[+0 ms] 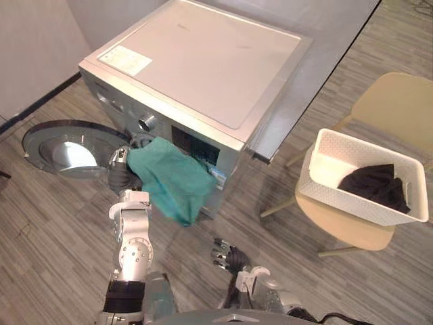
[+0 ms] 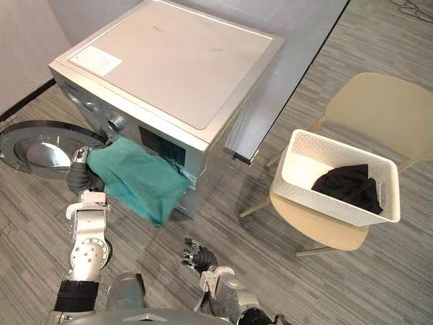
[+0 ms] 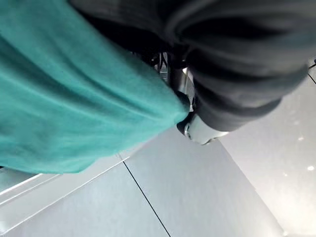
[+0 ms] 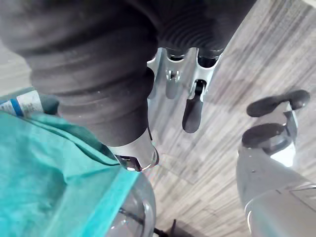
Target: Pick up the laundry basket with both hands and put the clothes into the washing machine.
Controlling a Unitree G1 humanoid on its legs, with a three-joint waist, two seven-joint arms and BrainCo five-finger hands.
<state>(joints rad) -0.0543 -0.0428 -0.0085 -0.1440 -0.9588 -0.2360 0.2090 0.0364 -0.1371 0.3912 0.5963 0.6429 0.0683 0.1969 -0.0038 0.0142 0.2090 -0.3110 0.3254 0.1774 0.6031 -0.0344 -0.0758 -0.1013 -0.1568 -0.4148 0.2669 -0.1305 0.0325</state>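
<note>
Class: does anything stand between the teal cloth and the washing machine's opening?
Nothing visible does. The round door is swung open aside, and the teal cloth, by the left hand, hangs at the washing machine's opening.

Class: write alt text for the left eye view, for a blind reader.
The robot's left hand grips a teal garment at the front of a washing machine whose door stands open. To the right, a white laundry basket holding a black garment sits on a beige chair.

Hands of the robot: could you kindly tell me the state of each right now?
Left hand: closed on the green cloth.
Right hand: open, holding nothing.
</note>
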